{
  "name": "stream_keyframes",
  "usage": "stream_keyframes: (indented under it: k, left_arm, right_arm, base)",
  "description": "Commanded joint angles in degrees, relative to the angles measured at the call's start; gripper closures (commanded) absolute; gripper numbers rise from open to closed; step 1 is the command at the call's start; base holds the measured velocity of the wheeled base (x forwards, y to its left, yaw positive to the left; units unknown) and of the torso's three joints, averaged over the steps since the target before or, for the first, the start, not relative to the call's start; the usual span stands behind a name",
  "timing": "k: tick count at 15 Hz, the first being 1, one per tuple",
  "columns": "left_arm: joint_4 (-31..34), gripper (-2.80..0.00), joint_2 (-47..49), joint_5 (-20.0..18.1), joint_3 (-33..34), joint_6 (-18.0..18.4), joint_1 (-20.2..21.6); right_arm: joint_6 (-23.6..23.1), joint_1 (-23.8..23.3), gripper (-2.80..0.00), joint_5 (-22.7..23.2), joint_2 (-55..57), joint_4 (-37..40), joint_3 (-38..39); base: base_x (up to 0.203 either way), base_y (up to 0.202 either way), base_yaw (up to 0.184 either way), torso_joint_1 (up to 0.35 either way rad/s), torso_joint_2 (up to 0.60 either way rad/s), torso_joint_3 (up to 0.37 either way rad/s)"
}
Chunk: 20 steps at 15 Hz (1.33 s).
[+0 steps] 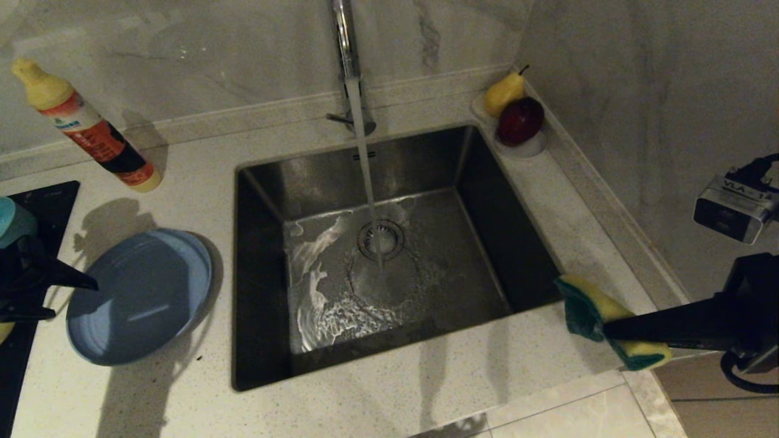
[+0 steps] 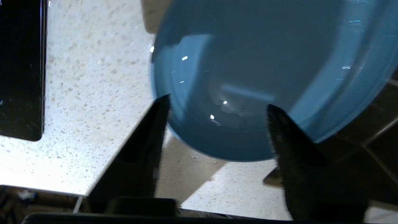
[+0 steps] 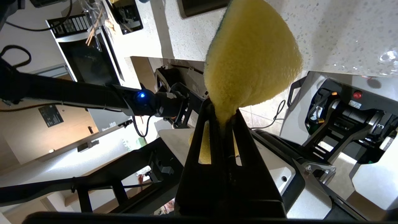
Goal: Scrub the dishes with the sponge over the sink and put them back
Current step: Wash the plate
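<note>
The light-blue plate (image 1: 140, 295) lies flat on the counter left of the sink (image 1: 499, 231). My left gripper (image 1: 70, 298) is at the plate's left rim, open and holding nothing. In the left wrist view the plate (image 2: 264, 62) lies just past the spread gripper (image 2: 218, 103). My right gripper (image 1: 608, 331) hovers over the counter at the sink's front right corner, shut on the yellow and green sponge (image 1: 599, 307). The right wrist view shows the sponge (image 3: 252, 56) pinched in that gripper (image 3: 224, 116). Part of a teal dish (image 1: 12, 219) shows at the far left edge.
Water runs from the chrome tap (image 1: 345, 36) onto the drain strainer (image 1: 381, 238). A cleaner bottle (image 1: 91, 131) stands at the back left beside a black hob (image 1: 42, 201). A pear (image 1: 504, 92) and a red apple (image 1: 520, 120) sit on a white dish (image 1: 529, 148) by the right wall.
</note>
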Motion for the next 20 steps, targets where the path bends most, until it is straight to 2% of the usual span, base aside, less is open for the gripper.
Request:
stream_keyframes:
  k: [1,9,12,14,18,20]
  left_arm:
    - [0.1,-2.80,2.2,-0.1,0.9,-0.1,0.5]
    - [-5.0,-2.80,3.3,-0.4,5.1,0.0,1.9]
    - [-10.7,-2.80,3.2,-0.9,9.3,0.0,1.9]
    - [-15.7,-2.80,3.0,-3.3,12.1,-0.4,1.9]
    - [-23.1,-2.80,2.4,-6.8,14.0,-4.9,1.9]
    - [-24.1,-2.80,2.4,-7.9,14.1,-5.8,1.9]
  right_arm:
    - [0.2,0.0,0.00,0.3,0.5,0.1,0.3]
    - [0.0,0.0,0.00,0.4,0.5,0.1,0.9]
    - [0.0,0.0,0.00,0.4,0.4,0.1,1.0]
    - [-0.1,0.0,0.00,0.4,0.5,0.1,1.6]
    - [-0.1,-0.5,0.00,0.4,0.4,0.1,1.8]
    - [-0.1,-0.7,0.00,0.4,0.6,0.1,1.8]
  base:
    - [0.000,0.000,0.000,0.000,0.00,0.000]
    - [0.000,0.000,0.000,0.000,0.00,0.000]
    - [0.000,0.000,0.000,0.000,0.00,0.000]
    - [0.000,0.000,0.000,0.000,0.00,0.000]
    - [0.000,0.000,0.000,0.000,0.00,0.000]
    - [0.000,0.000,0.000,0.000,0.00,0.000]
